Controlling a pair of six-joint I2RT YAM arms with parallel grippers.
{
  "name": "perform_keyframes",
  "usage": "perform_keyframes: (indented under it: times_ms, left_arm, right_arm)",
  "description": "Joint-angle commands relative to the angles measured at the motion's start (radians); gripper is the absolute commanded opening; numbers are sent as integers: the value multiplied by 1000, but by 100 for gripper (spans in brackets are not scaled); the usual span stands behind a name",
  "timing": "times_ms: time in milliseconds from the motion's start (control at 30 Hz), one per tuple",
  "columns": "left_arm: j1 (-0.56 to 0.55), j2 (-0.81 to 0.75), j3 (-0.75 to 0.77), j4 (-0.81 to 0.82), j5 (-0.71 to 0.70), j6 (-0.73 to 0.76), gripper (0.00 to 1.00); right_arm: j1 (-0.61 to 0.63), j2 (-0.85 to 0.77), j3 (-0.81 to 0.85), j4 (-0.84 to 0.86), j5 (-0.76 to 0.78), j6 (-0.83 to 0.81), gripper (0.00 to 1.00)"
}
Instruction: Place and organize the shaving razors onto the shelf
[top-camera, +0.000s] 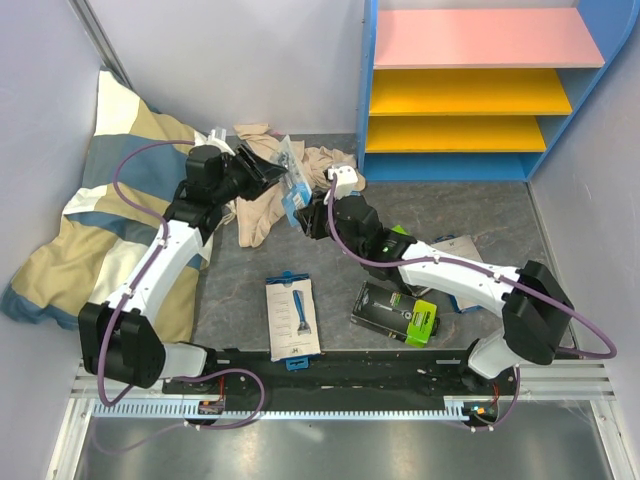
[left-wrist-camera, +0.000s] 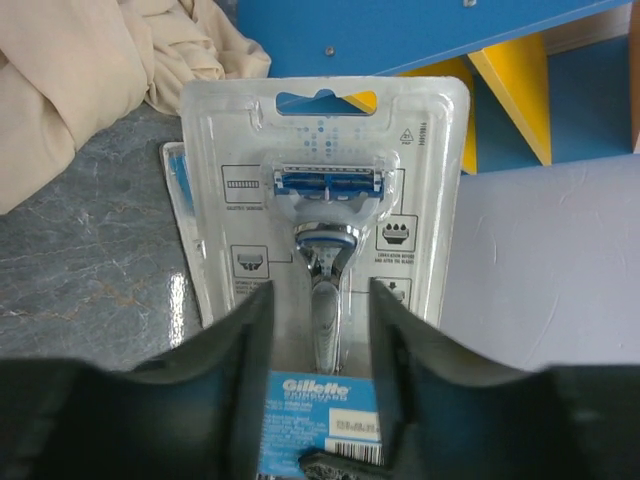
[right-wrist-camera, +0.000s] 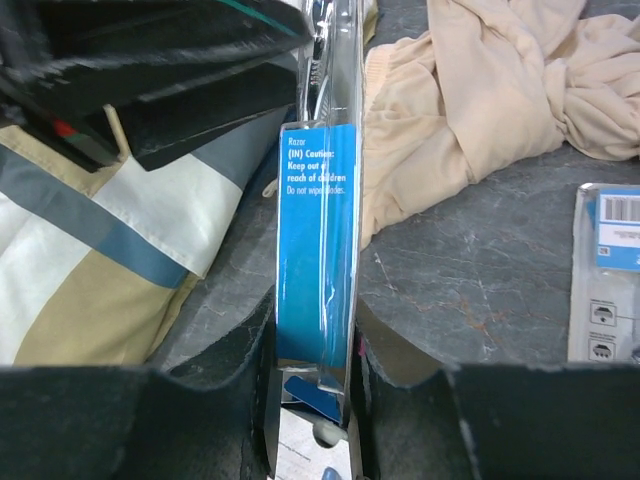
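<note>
Purple-cabled white arms (top-camera: 165, 262); black left hand (top-camera: 273, 174), right hand (top-camera: 306, 215).

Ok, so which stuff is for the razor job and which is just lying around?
For the job: blister pack held in the right gripper, white-blue box, black box with a lime-green end, second blister pack on the table, shelf.
Just lying about: beige cloth, striped pillow.
</note>
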Motion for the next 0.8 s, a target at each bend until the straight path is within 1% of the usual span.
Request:
perform_keyframes:
  times_ms: [0, 33, 133, 267, 333, 400, 467, 500, 567, 600, 767]
  left_arm:
    - [28, -75, -6, 57, 20, 26, 59]
    - [35, -83, -5, 56, 24, 32, 71]
    - [62, -115, -2, 56, 26, 54, 86]
    - [87, -161, 26, 38, 17, 129, 89]
    - [88, -176, 60, 13, -3, 194, 90]
    - [88, -184, 98, -36, -25, 268, 90]
    - [88, -195, 115, -76, -43, 311, 90]
    - [88, -198, 120, -84, -60, 343, 90]
    - [88, -210, 115, -91, -69, 366, 90]
    - [88, -213, 106, -93, -72, 382, 90]
    - [88, -212, 75, -93, -55, 397, 90]
  right_arm:
    - [-1, -56, 32, 1, 28, -2, 12]
    - [-2, -63, 34, -3, 25, -3, 12]
    - [-7, -69, 57, -25, 18, -17, 12]
    - [-22, -78, 74, -42, -3, -25, 12]
    - [-40, -84, 84, -52, -17, -22, 12]
    - [-63, -90, 93, -63, -55, -16, 12]
    - [-86, -99, 110, -77, -104, 1, 12]
    - [-115, -102, 116, -81, -132, 7, 13]
    - [-143, -113, 135, -83, -172, 35, 12]
    - [-172, -121, 143, -84, -220, 41, 13]
    - [-255, -135, 227, -107, -351, 69, 12]
